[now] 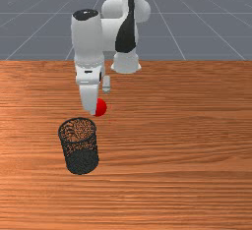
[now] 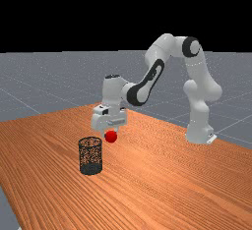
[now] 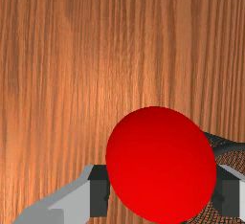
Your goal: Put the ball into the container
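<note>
The gripper (image 2: 110, 132) has the smooth red ball (image 2: 111, 136) pinched between its two fingers. The wrist view gives the grip plainly: a dark pad (image 3: 99, 190) meets the ball on one side and its partner meets it on the other, a ball's width apart. In the front view the white hand (image 1: 89, 89) hides part of the ball, whereas the far view shows the ball's round face hanging below the hand, off the orange-brown wooden table (image 2: 162, 185). The ball is outside the black wire-mesh cylindrical container (image 1: 81, 150), near its rim; it lies toward the front view's right and on the arm's side. Both outer views show the container upright with its open top upward, while the wrist view looks down on its rim and mesh, partly behind the ball and one finger.
</note>
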`<state>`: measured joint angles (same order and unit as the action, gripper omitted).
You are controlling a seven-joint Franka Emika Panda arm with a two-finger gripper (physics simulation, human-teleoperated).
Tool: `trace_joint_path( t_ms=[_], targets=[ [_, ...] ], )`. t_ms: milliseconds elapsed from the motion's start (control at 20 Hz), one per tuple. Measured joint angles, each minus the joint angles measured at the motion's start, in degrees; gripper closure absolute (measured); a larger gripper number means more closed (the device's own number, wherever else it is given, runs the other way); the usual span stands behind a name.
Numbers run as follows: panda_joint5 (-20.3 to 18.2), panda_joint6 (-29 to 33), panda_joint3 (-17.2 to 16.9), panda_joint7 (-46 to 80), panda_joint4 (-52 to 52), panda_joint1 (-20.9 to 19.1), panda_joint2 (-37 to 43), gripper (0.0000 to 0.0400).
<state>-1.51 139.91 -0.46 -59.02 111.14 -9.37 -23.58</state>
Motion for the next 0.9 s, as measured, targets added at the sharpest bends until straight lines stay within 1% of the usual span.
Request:
trace_joint_path(
  t_ms=[50,100,150,200,450,500,550,700,750,800,900],
  targets=[
    [-0.01,-0.17,-0.31,-1.03,-0.51,-0.74,-0.34,0.0124],
    [-1.17,-0.58,-0.01,-2.61,-0.99,-1.91,-0.62,0.0123],
    [-3.28,-2.03,1.13,-5.7,-1.43,-3.47,-0.48,0.0124],
    [-3.24,-2.69,0.95,-5.07,-1.53,-3.43,0.05,0.0124],
    [-3.88,-4.29,0.84,-11.44,-4.47,-6.49,-1.51,0.0124],
    [-2.77,-3.82,-0.28,-8.3,-4.67,-5.84,-1.72,0.0123],
    [-3.35,-6.53,-0.02,-8.53,-7.61,-6.18,-3.31,0.0124],
    [-2.69,-11.47,-0.4,-7.95,-14.49,-6.1,-7.19,0.0124],
    [-2.71,-11.93,-0.39,-7.75,-16.48,-6.07,-8.18,0.0126],
    [-3.2,-9.34,0.08,-9.13,-15.68,-6.46,-7.6,0.0126],
    [-3.17,-9.9,0.29,-10.15,-17.02,-6.68,-8.16,0.0127]
  ],
)
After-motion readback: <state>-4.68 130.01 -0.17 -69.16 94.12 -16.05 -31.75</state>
